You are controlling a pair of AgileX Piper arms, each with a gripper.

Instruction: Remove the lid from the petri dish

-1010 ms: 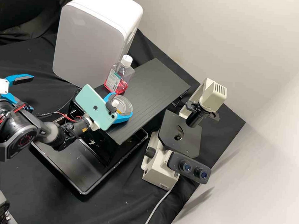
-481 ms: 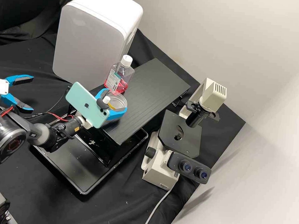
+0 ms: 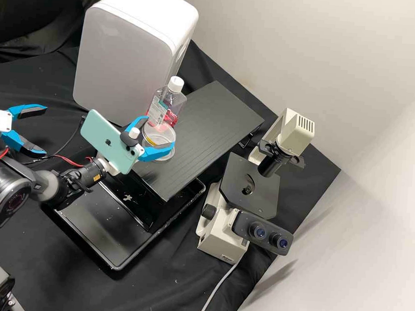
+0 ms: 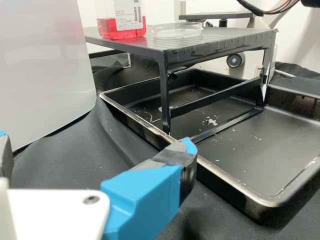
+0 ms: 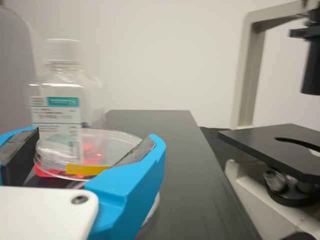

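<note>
Above black rack (image 3: 210, 113), white wall (image 3: 294, 39) behind, right gripper (image 3: 158, 133) clasping lid (image 5: 90, 147), left gripper (image 3: 41, 129) spread

On rack (image 3: 210, 118): petri dish (image 4: 177, 31), bottle (image 3: 165, 107); rack in tray (image 3: 100, 219); microscope (image 3: 252, 196) right.
</note>
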